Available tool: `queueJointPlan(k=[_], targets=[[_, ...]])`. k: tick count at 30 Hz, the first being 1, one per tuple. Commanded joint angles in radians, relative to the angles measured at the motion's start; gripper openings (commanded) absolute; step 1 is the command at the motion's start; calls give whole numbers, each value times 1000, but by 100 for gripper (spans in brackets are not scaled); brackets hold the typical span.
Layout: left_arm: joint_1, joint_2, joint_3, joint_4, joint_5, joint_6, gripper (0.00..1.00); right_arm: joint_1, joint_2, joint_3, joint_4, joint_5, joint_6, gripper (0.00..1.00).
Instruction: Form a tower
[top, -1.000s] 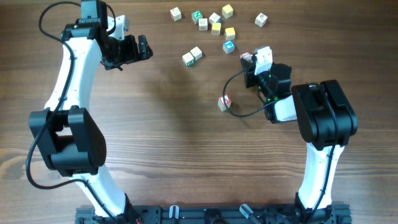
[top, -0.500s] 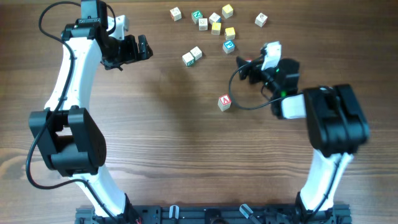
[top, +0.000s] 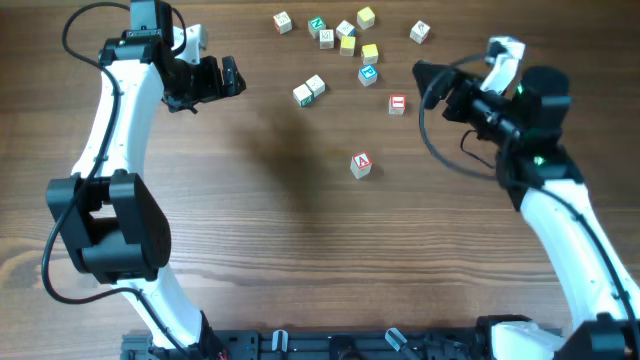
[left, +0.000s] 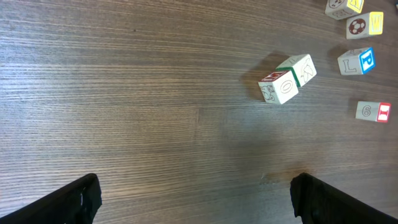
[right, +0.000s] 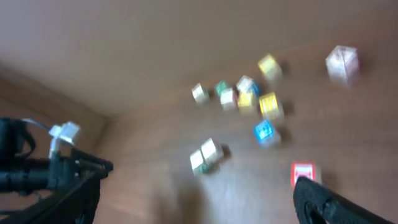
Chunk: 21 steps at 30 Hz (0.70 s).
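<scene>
Both grippers wide open, nothing held.
Left gripper (top: 236, 78) over the wooden table (top: 300, 240); right gripper (top: 428, 85) beside a red block (top: 397, 103); scattered blocks (top: 347, 43) behind; A block (top: 361, 164) alone.

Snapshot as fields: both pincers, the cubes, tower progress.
left pincer: open, empty
right pincer: open, empty, just right of the cubes
red A cube: alone, mid-table
red-faced cube: alone, closest to right pincer
touching pair: side by side on the table
far cluster: loose single cubes
tower: none visible; no cube seen resting on another
</scene>
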Motion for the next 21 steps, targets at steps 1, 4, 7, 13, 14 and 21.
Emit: queueJointPlan(k=[1,4,7,13,14,21], targets=[[-2,7,-1,5,1,20,100,17,87,198,-161,24,-5,100],[-2,7,-1,5,1,20,100,32,199,362,-325,103,-60,99],[-2,7,-1,5,1,19,100,60,326,439,-389,109,-79,99],[-2,7,-1,5,1,20,100,126,525,447,-430,257,-82,97],[-2,7,-1,4,1,20,100,134,544,447,-430,262,-95,97],[-2,7,-1,5,1,20,100,211,667,447,-363,503,-134,88]])
